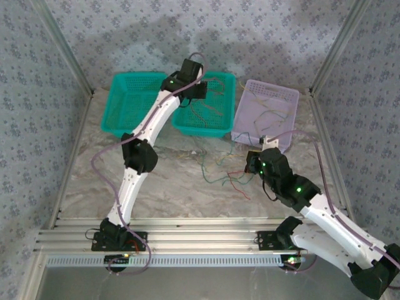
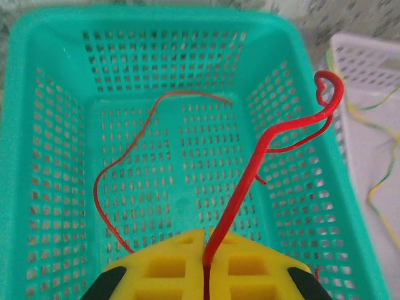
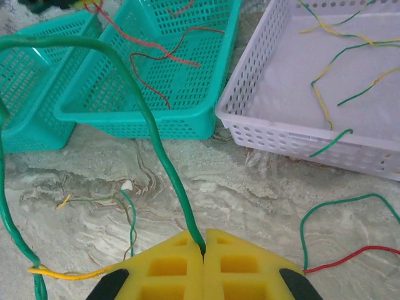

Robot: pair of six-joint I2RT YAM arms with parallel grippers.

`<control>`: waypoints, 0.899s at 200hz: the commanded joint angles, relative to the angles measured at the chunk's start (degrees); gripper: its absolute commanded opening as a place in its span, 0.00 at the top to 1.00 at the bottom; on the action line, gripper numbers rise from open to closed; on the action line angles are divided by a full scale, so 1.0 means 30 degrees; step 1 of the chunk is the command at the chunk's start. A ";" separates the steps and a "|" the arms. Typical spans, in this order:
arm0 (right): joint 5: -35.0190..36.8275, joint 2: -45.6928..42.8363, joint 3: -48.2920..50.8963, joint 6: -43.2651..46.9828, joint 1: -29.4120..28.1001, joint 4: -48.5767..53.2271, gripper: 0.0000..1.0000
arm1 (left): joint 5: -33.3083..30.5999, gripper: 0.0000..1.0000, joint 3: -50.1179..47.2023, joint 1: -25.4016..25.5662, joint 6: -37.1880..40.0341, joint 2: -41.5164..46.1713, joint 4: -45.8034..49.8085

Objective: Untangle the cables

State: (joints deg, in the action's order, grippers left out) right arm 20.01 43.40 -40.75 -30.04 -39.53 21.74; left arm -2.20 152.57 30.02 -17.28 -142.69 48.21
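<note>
Over the near half of the table (image 1: 94,187), our right tool (image 3: 204,247) pinches a green cable (image 3: 164,156), raised, we judge, to free it from the loose cables (image 1: 219,181) mid-table. Toward the far edge, our left tool (image 2: 206,240) clamps a red cable (image 2: 250,175) over a teal basket (image 2: 156,22), probably for sorting.

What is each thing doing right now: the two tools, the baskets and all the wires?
Left tool: shut on a red wire.
Right tool: shut on a green wire.
Green basket: holds red wires.
Purple basket: holds yellow and green wires.
Loose wires: tangled on the table.
</note>
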 commanded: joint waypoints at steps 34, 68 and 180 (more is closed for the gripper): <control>0.0633 -0.0056 -0.0695 0.0635 -0.0183 0.0527 1.00 | -0.0595 0.60 -0.2715 0.0071 -0.0480 0.1238 -0.0221; 0.0683 -0.0023 -0.0709 0.0579 -0.0182 0.0506 1.00 | 0.0051 0.30 -0.2633 0.0214 -0.0514 0.2129 -0.0328; 0.0032 0.1791 -0.2003 -0.0641 0.0406 0.0421 1.00 | 0.3178 0.20 -1.4603 0.1756 -0.2452 1.4108 -0.6279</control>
State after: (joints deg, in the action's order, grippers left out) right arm 20.71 48.29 -44.93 -30.11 -39.40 22.55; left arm 2.70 119.92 35.03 -20.80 -108.03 38.09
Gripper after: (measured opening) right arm 0.048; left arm 0.797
